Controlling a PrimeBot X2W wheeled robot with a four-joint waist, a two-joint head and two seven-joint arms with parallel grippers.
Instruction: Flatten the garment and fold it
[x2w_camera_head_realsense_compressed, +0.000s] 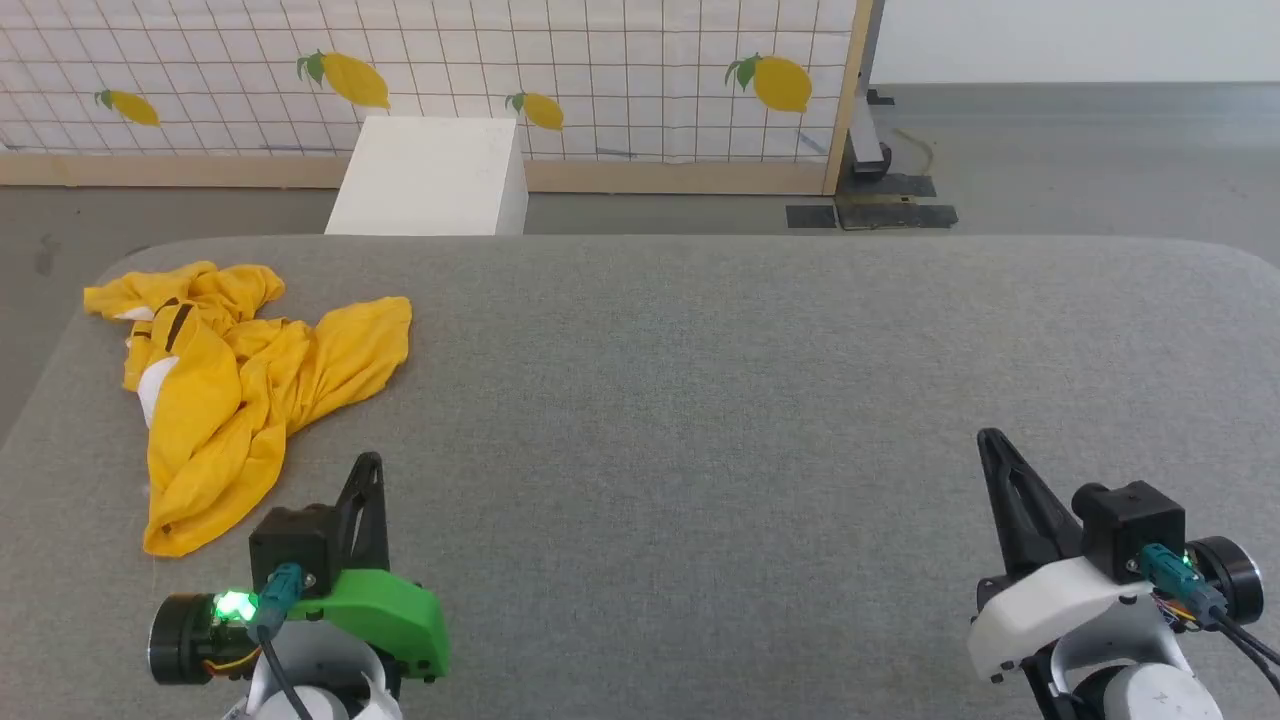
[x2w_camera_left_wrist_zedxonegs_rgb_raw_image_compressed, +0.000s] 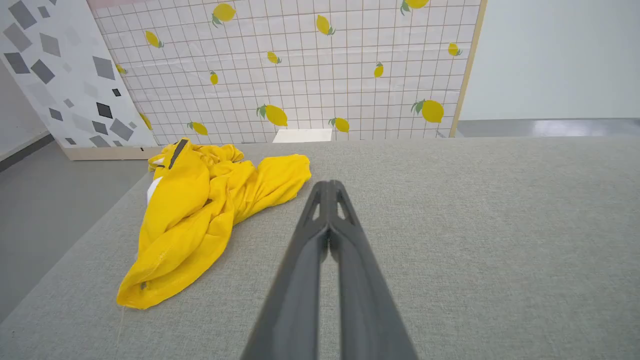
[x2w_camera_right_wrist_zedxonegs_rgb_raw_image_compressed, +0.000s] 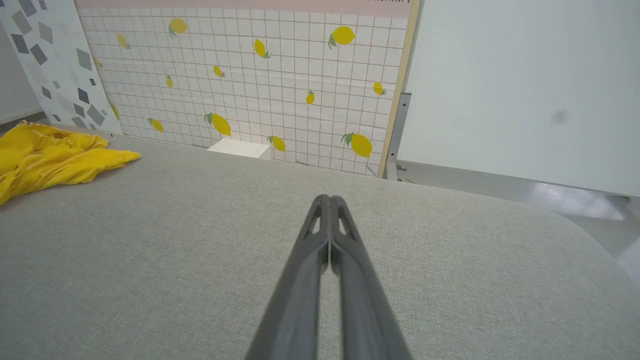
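The garment (x2w_camera_head_realsense_compressed: 235, 385) is a mustard-yellow T-shirt lying crumpled on the far left of the grey table (x2w_camera_head_realsense_compressed: 700, 400), with black stripes and white patches showing near its top. In the left wrist view the garment (x2w_camera_left_wrist_zedxonegs_rgb_raw_image_compressed: 200, 210) lies ahead and to the left. The right wrist view catches the garment (x2w_camera_right_wrist_zedxonegs_rgb_raw_image_compressed: 50, 160) at its left edge. My left gripper (x2w_camera_head_realsense_compressed: 368, 462) hovers near the front edge, just right of the shirt's lower end, shut and holding nothing. My right gripper (x2w_camera_head_realsense_compressed: 990, 438) is at the front right, far from the shirt, shut with its fingers pressed together.
A white box (x2w_camera_head_realsense_compressed: 430, 175) stands on the floor behind the table's far edge. A tiled panel with lemon prints (x2w_camera_head_realsense_compressed: 600, 70) closes off the back. Grey floor drops away past the table's left edge (x2w_camera_left_wrist_zedxonegs_rgb_raw_image_compressed: 60, 200).
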